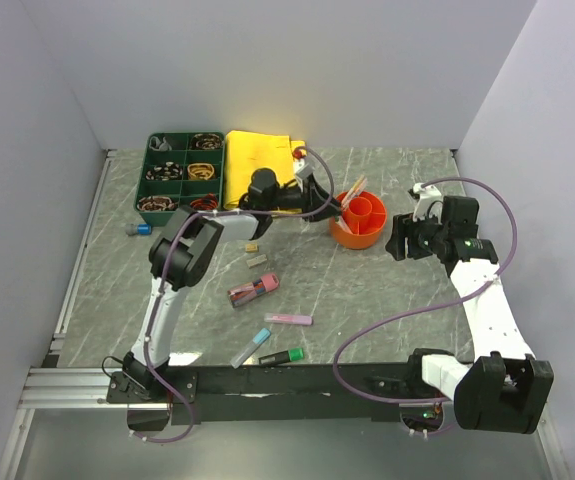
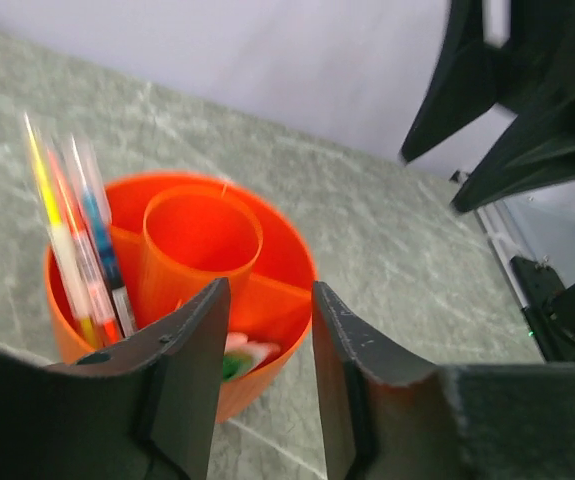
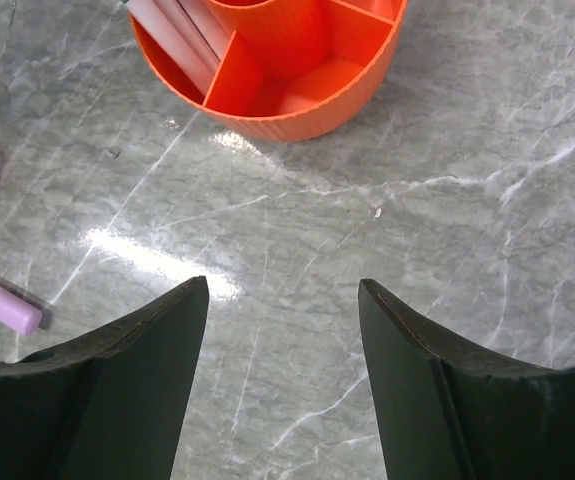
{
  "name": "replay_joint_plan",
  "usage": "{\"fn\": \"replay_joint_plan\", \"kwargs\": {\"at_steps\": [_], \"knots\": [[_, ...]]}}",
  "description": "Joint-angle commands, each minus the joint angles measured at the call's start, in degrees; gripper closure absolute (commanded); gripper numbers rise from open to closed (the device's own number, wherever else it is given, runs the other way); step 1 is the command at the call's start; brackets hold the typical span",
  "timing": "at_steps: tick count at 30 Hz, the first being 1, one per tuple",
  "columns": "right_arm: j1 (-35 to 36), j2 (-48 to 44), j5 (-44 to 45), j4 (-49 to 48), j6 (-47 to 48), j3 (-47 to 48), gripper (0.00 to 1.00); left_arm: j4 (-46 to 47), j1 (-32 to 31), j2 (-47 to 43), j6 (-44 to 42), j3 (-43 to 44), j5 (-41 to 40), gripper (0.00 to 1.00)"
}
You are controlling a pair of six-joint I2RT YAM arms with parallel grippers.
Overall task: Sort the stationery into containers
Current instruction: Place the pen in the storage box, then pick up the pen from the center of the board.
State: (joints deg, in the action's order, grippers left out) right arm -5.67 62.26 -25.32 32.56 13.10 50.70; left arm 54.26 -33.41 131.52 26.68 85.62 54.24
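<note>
The left gripper (image 2: 272, 290) hangs just above the orange pot (image 2: 289, 262), jaws apart and empty; three pens (image 2: 77, 250) stand to its left. It should probably lift straight up, clear of them, before swinging away. The right gripper (image 3: 282, 285) is also parted and empty, with the pot ahead. The top view shows loose markers (image 1: 253, 290) behind the left gripper.

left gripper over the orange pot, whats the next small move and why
Probably lift the left gripper straight up, clear of the orange pot. Its jaws stand open with nothing between them, pens already lean in one compartment, and others, such as the pink pen, lie loose on the table.
</note>
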Motion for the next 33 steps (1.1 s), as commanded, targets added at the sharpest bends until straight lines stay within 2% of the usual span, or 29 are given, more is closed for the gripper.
{"fn": "replay_joint_plan", "kwargs": {"at_steps": [1, 5, 8, 9, 11, 12, 13, 16, 19, 22, 27, 33], "knots": [[-0.4, -0.5, -0.7, -3.0, -1.1, 2.0, 0.3, 1.6, 0.5, -10.2, -0.6, -0.5, 2.5, 0.54], [-0.4, -0.9, -1.6, -4.1, -2.0, 1.3, 0.3, -2.2, 1.2, -15.1, -2.8, -4.2, 3.4, 0.48], [-0.4, -1.6, -1.9, -4.2, -1.9, 1.2, 0.3, -12.7, 1.3, -20.8, -7.7, -5.4, 4.9, 0.47], [-0.5, -1.9, -2.0, -4.0, -1.8, 1.2, 0.3, -24.3, 1.3, -22.0, -10.1, -5.3, 5.7, 0.47], [-0.4, -2.8, -2.3, -3.5, -1.0, 1.1, 0.3, -40.0, 1.2, -25.7, -23.1, -4.2, 5.0, 0.47], [-0.4, -3.1, -2.4, -3.4, -0.9, 0.6, 0.3, -56.0, 0.8, -26.7, -29.4, -4.0, 2.7, 0.46], [-0.4, -3.5, -2.5, -3.2, -0.8, 0.4, 0.3, -61.1, 0.5, -27.7, -37.8, -5.0, 0.7, 0.46], [-0.4, -5.0, -3.2, -3.4, -1.2, -1.0, 0.3, -74.5, -1.7, -31.8, -48.1, -10.0, -7.7, 0.45], [-0.4, -6.4, -4.2, -4.3, -2.2, -2.6, 0.3, -81.2, -3.8, -35.0, -56.1, -14.9, -13.1, 0.44], [-0.4, -7.1, -4.7, -5.3, -2.6, -4.3, 0.3, -83.0, -5.6, -37.0, -60.1, -19.1, -16.9, 0.43], [0.0, -6.6, -7.8, -2.6, 0.7, -3.6, 0.3, -85.0, -7.0, -38.6, -61.2, -22.5, -18.0, 0.4], [0.0, -6.0, -7.6, -1.9, 2.0, -2.8, 0.3, -85.4, -12.1, -36.6, -62.1, -22.1, -21.6, 0.39]]}}
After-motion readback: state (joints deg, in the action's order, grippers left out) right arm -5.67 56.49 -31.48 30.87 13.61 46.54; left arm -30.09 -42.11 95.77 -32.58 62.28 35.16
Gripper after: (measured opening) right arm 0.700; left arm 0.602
